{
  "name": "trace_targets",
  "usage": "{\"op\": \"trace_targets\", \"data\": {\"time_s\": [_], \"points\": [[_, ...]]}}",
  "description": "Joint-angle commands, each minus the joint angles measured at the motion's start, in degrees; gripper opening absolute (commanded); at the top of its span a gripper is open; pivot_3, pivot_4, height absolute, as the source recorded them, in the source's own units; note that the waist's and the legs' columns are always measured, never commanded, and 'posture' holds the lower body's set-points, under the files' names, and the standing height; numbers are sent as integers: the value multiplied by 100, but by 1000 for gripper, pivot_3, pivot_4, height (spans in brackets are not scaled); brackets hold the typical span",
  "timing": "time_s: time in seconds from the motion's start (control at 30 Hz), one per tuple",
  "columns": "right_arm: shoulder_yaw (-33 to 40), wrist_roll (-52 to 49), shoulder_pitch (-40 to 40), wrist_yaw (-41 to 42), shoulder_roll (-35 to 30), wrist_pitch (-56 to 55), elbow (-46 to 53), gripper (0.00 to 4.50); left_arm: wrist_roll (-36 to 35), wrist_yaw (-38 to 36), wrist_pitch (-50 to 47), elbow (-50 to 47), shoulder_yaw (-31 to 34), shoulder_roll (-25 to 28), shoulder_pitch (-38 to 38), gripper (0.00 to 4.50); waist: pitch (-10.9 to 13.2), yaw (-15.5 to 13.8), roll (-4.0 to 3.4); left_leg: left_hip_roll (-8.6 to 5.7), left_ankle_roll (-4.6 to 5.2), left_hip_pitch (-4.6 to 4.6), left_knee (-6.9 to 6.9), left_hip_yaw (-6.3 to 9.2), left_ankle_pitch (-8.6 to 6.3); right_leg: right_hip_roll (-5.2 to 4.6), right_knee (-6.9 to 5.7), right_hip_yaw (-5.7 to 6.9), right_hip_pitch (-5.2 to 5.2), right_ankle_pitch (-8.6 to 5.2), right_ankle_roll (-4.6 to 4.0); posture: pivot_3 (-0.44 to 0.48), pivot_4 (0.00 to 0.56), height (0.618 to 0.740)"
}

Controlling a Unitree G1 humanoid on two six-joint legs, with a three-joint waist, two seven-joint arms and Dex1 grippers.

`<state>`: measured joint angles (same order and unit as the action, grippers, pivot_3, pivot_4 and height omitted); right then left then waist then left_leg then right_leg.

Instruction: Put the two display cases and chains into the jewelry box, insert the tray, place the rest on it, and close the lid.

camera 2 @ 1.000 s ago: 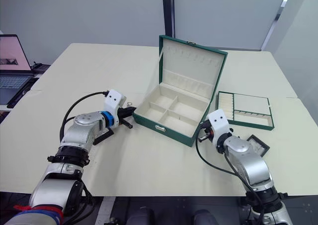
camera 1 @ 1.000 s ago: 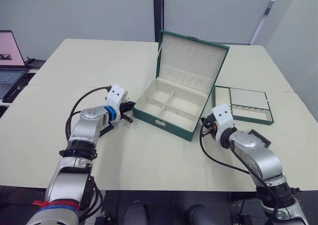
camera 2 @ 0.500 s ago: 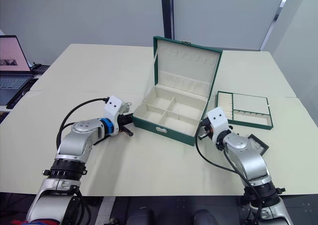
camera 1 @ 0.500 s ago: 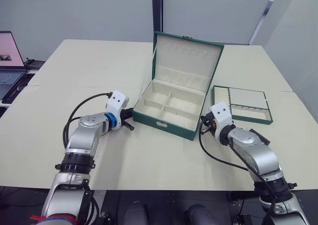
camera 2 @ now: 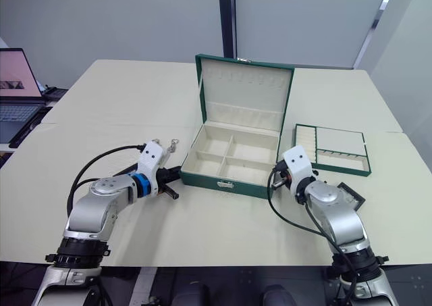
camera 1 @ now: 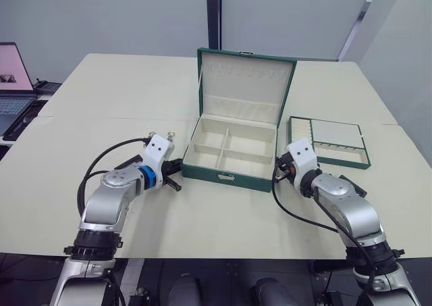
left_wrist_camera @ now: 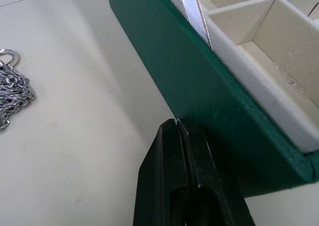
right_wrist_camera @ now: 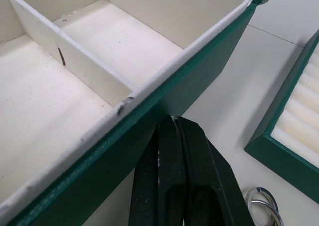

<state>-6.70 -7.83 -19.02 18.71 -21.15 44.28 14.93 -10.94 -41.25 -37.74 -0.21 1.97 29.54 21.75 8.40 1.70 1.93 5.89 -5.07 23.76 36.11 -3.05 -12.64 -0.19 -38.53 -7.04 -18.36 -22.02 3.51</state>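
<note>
We press our left gripper (left_wrist_camera: 180, 131), fingers closed together, against the jewelry box (camera 1: 233, 140)'s left wall, our right gripper (right_wrist_camera: 173, 128), likewise closed, against its right wall. The box sits lid-up mid-table (camera 1: 202, 211), tray (camera 1: 329, 141) just right, chain (left_wrist_camera: 14, 89) left, open tabletop beyond.

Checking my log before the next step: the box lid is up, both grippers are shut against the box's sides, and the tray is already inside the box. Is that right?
Not quite. The tray is not inside; it lies on the table beside the box, on the robot's right, as the right eye view shows. The lid is up, and the left gripper and right gripper are shut against the box's sides.
</note>
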Motion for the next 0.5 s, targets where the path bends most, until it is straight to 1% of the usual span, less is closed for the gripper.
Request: {"op": "trace_targets", "data": {"time_s": [0.03, 0.3, 0.5], "points": [[-33, -49, -75, 103, 113, -187, 99, 19, -236, -95, -45, -435, -141, -94, -26, 0, 0, 0, 0, 0, 0, 0, 0, 0, 0, 0, 0, 0, 0, 0, 0, 0, 150, 740], [12, -5, -38, 76, 151, -190, 81, 19, -273, -135, -168, -703, -214, -110, -295, 0, 0, -2, 0, 0, 0, 0, 0, 0, 0, 0, 0, -1, 0, 0, 0, 0, 150, 740], [15, 18, -22, 64, 187, -165, 96, 19, -318, -183, -227, -737, -191, -78, -301, 0, 0, -1, 0, 0, 0, -1, 0, 0, 0, 0, 0, -2, 0, 0, 0, 0, 150, 740]]}}
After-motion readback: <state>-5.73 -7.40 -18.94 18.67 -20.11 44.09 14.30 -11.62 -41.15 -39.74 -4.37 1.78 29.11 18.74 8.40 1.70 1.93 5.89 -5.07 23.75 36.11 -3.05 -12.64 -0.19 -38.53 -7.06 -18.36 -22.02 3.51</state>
